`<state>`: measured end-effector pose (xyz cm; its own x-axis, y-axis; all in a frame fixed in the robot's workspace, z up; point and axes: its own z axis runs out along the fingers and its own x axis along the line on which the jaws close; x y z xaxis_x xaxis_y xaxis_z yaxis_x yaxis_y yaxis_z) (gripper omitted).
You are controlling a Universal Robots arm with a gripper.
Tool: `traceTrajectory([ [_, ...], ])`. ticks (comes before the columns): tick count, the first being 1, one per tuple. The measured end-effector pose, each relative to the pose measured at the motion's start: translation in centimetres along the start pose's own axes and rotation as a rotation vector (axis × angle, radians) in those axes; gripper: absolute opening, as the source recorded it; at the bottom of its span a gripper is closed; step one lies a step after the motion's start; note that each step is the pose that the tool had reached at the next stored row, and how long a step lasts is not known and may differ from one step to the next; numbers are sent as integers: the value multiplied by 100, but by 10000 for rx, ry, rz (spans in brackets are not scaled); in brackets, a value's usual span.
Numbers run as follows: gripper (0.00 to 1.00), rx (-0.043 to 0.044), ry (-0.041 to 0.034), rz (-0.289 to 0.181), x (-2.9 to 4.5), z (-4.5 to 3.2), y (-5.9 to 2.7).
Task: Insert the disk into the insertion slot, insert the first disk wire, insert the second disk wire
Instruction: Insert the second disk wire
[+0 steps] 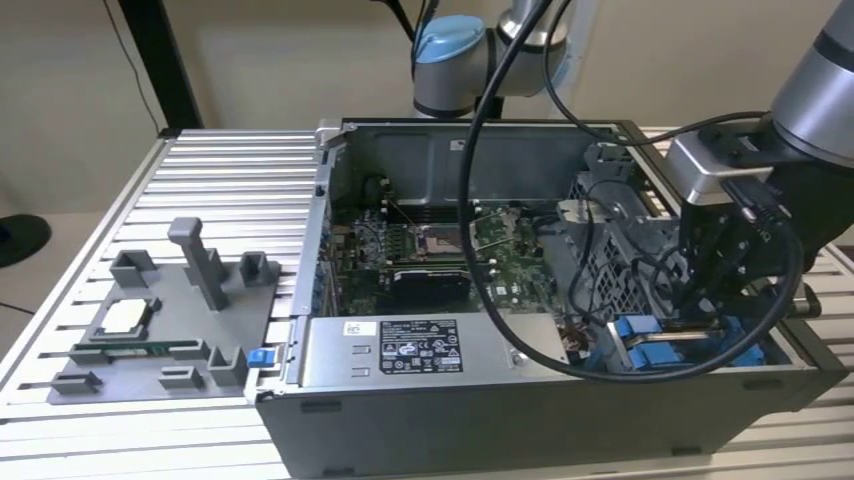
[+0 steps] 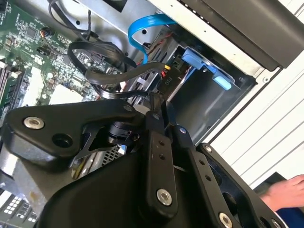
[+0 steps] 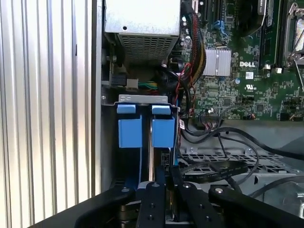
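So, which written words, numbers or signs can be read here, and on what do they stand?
"DELL", on the motherboard, can be quoted with confidence.
Power supply label: black and white print, too small to read.
Motherboard: white "DELL" logo; finer markings too small to read reliably.

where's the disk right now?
In the exterior view, the disk sits at the case's front right corner, under the gripper, right of the power supply.

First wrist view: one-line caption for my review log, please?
Gripper lowered into the open computer case, just above the blue disk caddy in its slot, with the motherboard alongside.
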<state>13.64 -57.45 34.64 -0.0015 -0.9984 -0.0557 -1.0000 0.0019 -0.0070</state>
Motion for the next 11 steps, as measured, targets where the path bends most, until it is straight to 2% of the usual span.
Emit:
traceTrajectory([
  [11,0,13,-1,235,-27,32,1],
])
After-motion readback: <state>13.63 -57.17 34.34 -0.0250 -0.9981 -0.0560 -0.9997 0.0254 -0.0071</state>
